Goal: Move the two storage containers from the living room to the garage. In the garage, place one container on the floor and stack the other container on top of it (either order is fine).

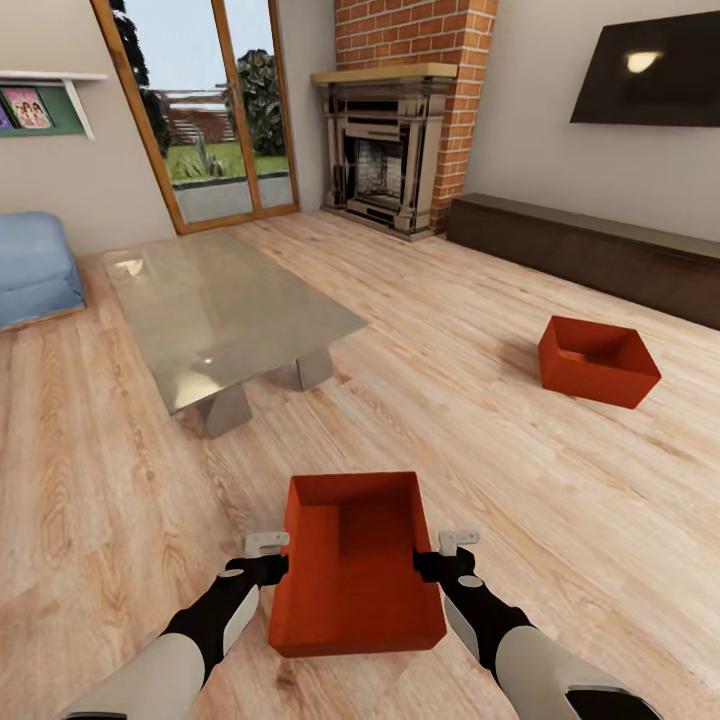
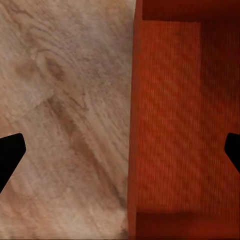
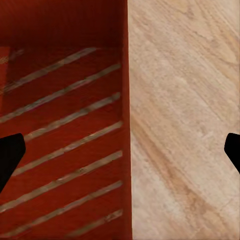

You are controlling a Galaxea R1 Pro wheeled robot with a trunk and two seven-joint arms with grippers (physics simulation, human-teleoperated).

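In the living room, one orange-red storage container (image 1: 355,560) sits low in front of me between both arms, above the light wood planks. My left gripper (image 1: 268,545) is at its left wall. In the left wrist view the left gripper (image 2: 122,155) has its dark fingertips (image 2: 10,152) spread wide, one on each side of the container wall (image 2: 131,125), so it is open. My right gripper (image 1: 458,542) stands the same way over the right wall (image 3: 126,100), also open (image 3: 122,155). The second storage container (image 1: 597,360) rests on the planks at the right.
A glass coffee table (image 1: 225,300) stands ahead to the left, with a blue sofa (image 1: 35,265) beyond it. The brick fireplace (image 1: 395,150), glass doors (image 1: 215,110) and a low dark cabinet (image 1: 590,250) under the wall TV (image 1: 650,70) line the far side.
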